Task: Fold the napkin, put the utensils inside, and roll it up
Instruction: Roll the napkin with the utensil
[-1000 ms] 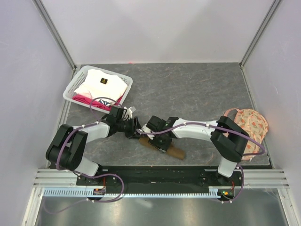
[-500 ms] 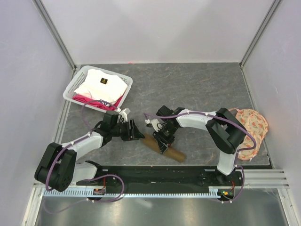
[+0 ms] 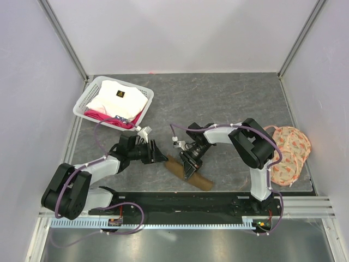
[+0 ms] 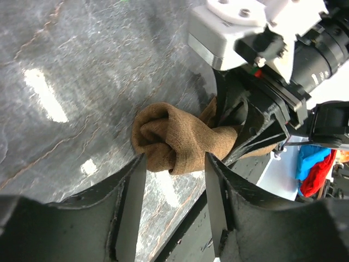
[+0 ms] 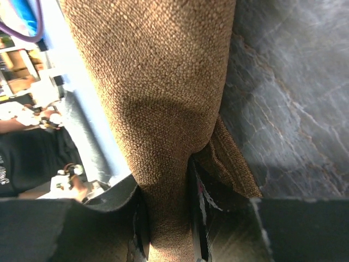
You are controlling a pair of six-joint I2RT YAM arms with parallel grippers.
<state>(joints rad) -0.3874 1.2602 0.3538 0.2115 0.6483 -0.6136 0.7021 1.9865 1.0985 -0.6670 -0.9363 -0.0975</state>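
Left gripper (image 3: 158,155) first: it's down low on the table (image 3: 234,98), left of centre, pointing right at the left end of the napkin (image 3: 203,179). From my left wrist I see that jaws are partly apart, and the bunched, knotted-looking end of the napkin (image 4: 174,139) sits right between the two fingertips (image 4: 136,180), cloth touching both of them. Whether they are squeezing it or only bracketing it, I cannot tell. Over to the right gripper (image 3: 188,168): it comes in from the far side and bears down on the middle of the roll. In the right wrist view the jaws are nearly closed on the napkin (image 5: 163,71), the brown weave pinched narrow between the fingers (image 5: 195,191), with a loose flap of the same cloth poking out to the right of them. So the right has a firm hold. The napkin itself is a tight brown roll lying flat on the grey table, close to the near edge and about midway between my two bases, running on a slant from its far-left end at my left fingertips to its near-right end, which lies free past the right gripper. Elsewhere, a white basket (image 3: 86,99) sits at the far left with a white cloth (image 3: 112,101) in it, and a floral fabric piece (image 3: 292,143) lies at the right edge of the table.
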